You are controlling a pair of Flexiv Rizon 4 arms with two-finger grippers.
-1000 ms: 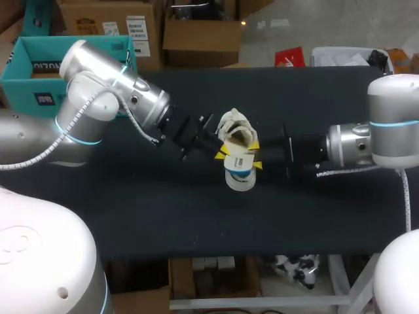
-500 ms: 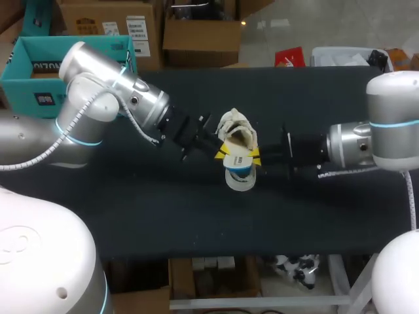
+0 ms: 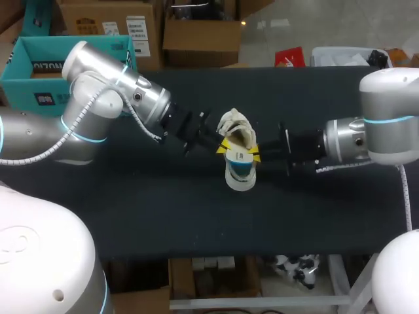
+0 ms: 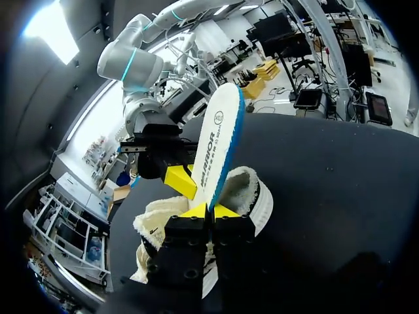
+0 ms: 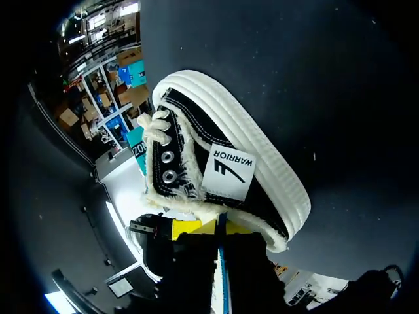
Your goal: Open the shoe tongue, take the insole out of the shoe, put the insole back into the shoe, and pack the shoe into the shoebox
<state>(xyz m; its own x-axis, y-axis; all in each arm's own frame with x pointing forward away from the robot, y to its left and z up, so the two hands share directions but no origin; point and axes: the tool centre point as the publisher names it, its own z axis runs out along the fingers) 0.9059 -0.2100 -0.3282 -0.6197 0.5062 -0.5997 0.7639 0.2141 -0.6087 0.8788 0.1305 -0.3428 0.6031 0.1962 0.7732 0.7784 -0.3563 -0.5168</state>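
A black shoe (image 3: 237,129) with white sole and fleece lining lies mid-table. The white insole (image 3: 239,169) with a blue rim sticks out of its opening toward the front edge. My left gripper (image 3: 224,148) is shut on one side of the insole and my right gripper (image 3: 255,156) on the other. In the left wrist view the insole (image 4: 218,140) rises from my left gripper (image 4: 208,210), with the shoe (image 4: 254,193) beside it. In the right wrist view the shoe (image 5: 226,167) lies just ahead of my right gripper (image 5: 219,229), whose fingers pinch the thin insole (image 5: 222,268).
The open teal shoebox (image 3: 33,69) stands at the far left, behind my left arm. Dark tabletop (image 3: 163,209) lies bare in front of the shoe and on both sides of it.
My right gripper's fingers, wide apart a second ago, have come together on the insole. The left gripper kept its hold.
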